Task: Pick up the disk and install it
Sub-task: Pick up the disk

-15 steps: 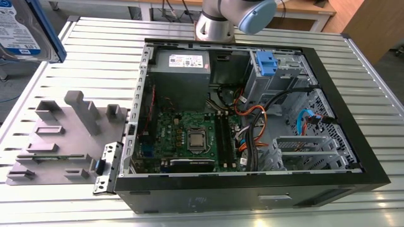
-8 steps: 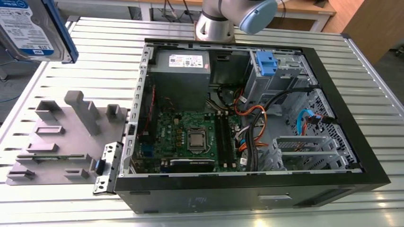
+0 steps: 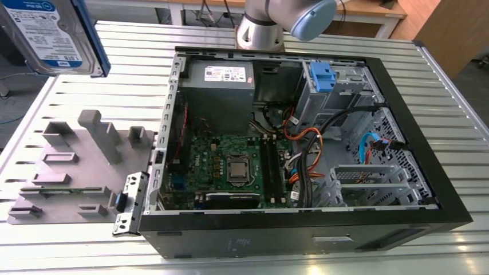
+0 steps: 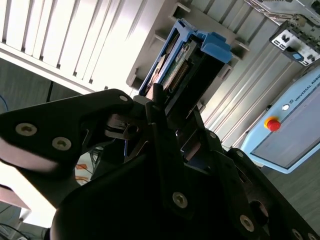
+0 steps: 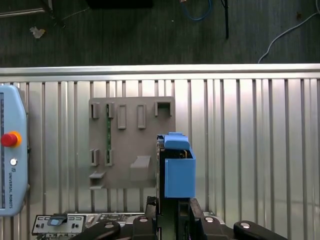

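The disk [image 3: 54, 34], a silver drive with a blue-and-white label in a blue carrier, hangs high at the exterior view's upper left, well above the table. In the first wrist view I see the disk [image 5: 177, 170] edge-on, its blue carrier end pointing away from my gripper [image 5: 172, 204], over the grey fixture plate [image 5: 131, 142]. In the second wrist view my gripper [image 4: 167, 117] is shut on the disk [image 4: 187, 62], whose connector edge and blue tab face away from the black fingers [image 4: 155, 107].
An open computer case [image 3: 450, 212] lies on the slatted metal table [image 3: 450, 97], with its motherboard [image 3: 229, 166], grey power supply [image 3: 221, 80] and a blue bracket [image 3: 321, 77] in the drive bay. The grey fixture plate [image 3: 77, 166] lies beside the case. A teach pendant [image 5: 10, 165] rests on the table.
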{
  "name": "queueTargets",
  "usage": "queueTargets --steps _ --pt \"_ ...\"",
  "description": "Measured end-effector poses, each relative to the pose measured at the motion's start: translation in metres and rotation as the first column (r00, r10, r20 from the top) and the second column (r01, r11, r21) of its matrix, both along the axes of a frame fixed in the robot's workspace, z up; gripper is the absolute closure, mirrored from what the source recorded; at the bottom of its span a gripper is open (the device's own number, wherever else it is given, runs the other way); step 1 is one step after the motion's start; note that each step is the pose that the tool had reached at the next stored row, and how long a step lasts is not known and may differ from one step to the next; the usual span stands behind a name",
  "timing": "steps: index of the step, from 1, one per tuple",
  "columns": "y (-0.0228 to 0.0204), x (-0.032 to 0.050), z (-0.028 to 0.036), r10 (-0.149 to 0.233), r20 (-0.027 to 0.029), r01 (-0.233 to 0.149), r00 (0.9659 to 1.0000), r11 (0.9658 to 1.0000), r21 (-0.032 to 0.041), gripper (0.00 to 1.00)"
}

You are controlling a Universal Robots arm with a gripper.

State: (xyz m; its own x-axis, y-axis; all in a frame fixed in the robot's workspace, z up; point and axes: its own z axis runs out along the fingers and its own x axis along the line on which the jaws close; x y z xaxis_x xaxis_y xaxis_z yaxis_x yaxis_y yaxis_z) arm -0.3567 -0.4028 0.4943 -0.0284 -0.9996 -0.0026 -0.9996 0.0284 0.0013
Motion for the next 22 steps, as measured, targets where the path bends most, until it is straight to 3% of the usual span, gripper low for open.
queueTargets --steps 22 --pt "0.0 0.061 -0.0002 0.0 -0.0001 0.0 1.0 1.0 0.0 0.65"
